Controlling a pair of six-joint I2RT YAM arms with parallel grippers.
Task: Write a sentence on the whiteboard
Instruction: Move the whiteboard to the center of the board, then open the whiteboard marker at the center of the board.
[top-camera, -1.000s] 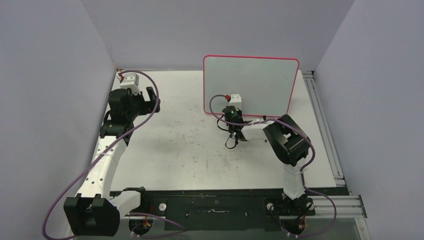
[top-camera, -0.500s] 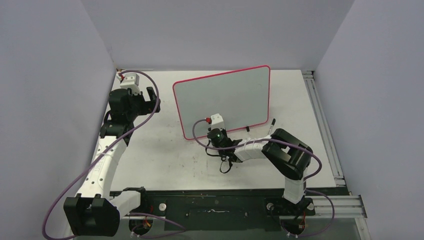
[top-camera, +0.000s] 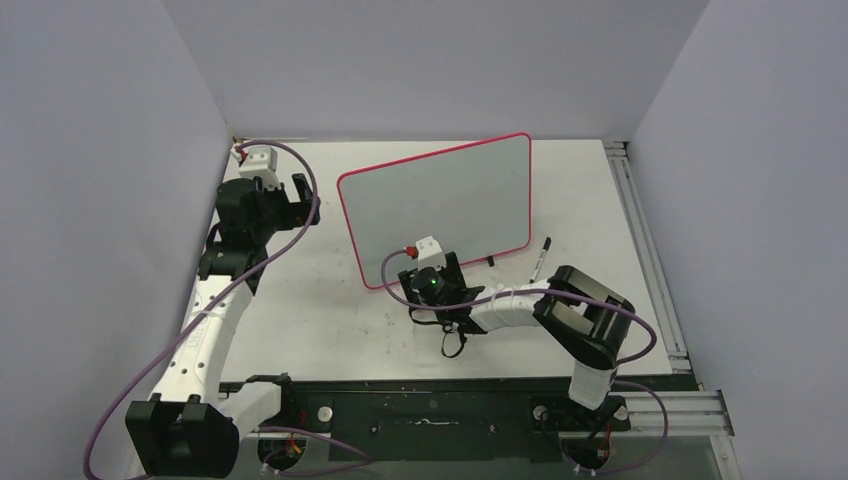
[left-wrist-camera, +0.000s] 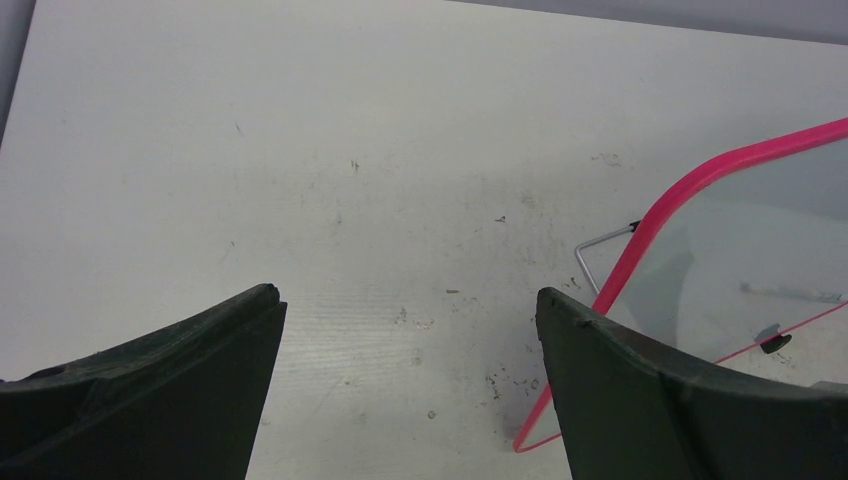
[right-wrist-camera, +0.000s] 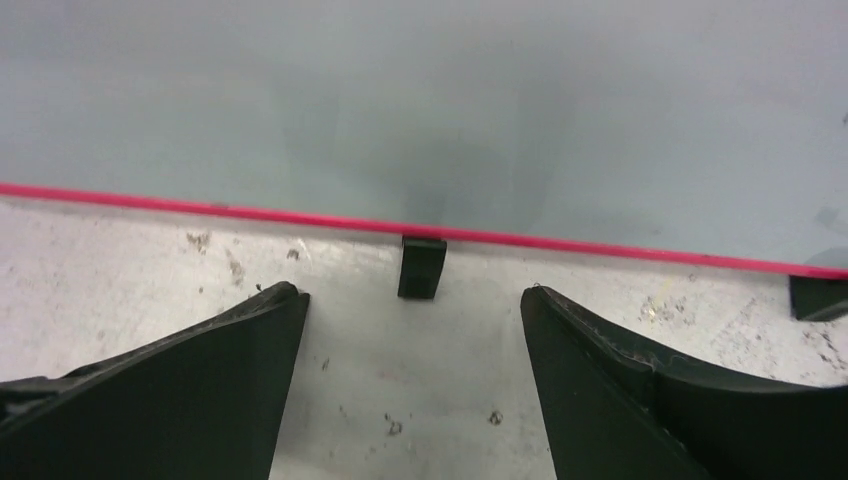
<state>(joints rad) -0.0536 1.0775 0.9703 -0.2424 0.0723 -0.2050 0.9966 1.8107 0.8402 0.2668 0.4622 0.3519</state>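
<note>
lab test cell: grey partition walls (top-camera: 100, 150), aluminium rail (top-camera: 650, 262).

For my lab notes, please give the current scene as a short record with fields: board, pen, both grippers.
whiteboard: stands on the table, turned at an angle, face blank
marker: lies on the table, right of the board, apart from it
right gripper: open, empty, facing a black foot under the board's rim
left gripper: open, empty, over the table left of the board

Bright, even, soft light from above. Only faint, soft shadows on the tabletop (top-camera: 330, 300). The whiteboard (right-wrist-camera: 420, 100) shows a dull grey reflection, no hard glare. Close fingers (right-wrist-camera: 150, 400) are dark and slightly soft-edged. Overhead view sharp.
</note>
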